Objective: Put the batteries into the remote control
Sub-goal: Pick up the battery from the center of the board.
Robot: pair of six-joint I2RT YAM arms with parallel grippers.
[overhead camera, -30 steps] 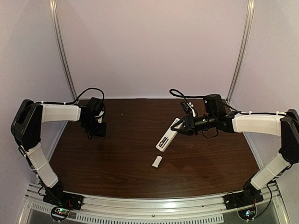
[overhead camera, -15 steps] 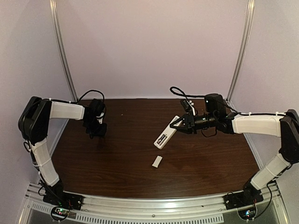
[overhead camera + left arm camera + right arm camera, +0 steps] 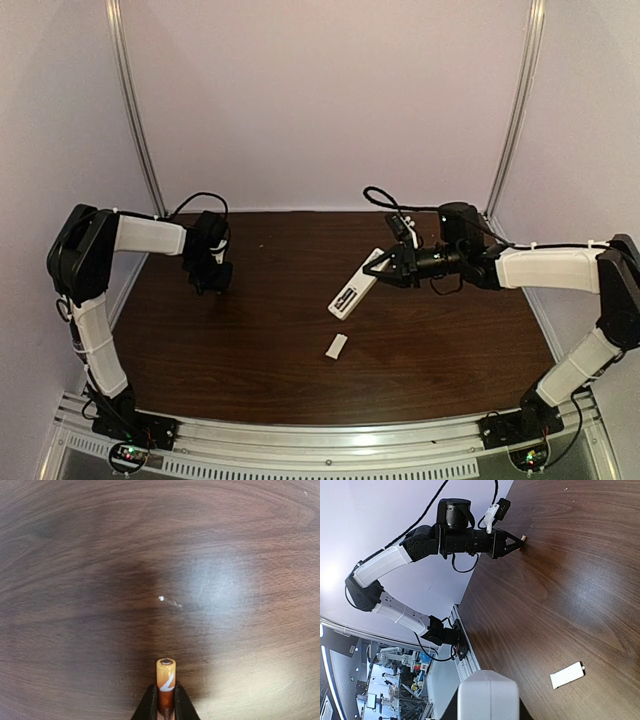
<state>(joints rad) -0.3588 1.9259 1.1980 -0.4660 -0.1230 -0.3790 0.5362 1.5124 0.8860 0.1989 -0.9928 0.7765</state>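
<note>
Orange battery [image 3: 166, 682]: slim orange-and-white cylinder, metal end cap facing outward, pinched between the left gripper [image 3: 165, 700] fingers close over the tabletop [image 3: 240, 580].
Remote control [image 3: 358, 287]: slim white bar, dark patch near its lower end, tilted, gripped at its upper end by the right gripper [image 3: 385, 265].

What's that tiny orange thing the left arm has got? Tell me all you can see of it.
It is a battery, a slim cylinder in a glossy orange wrap with a white marking and a grey metal cap on its free end. The black fingers of the left tool pinch its sides, hiding its rear part. It points out over the dark wooden table, towards the far right; whether it touches the wood is unclear.
</note>
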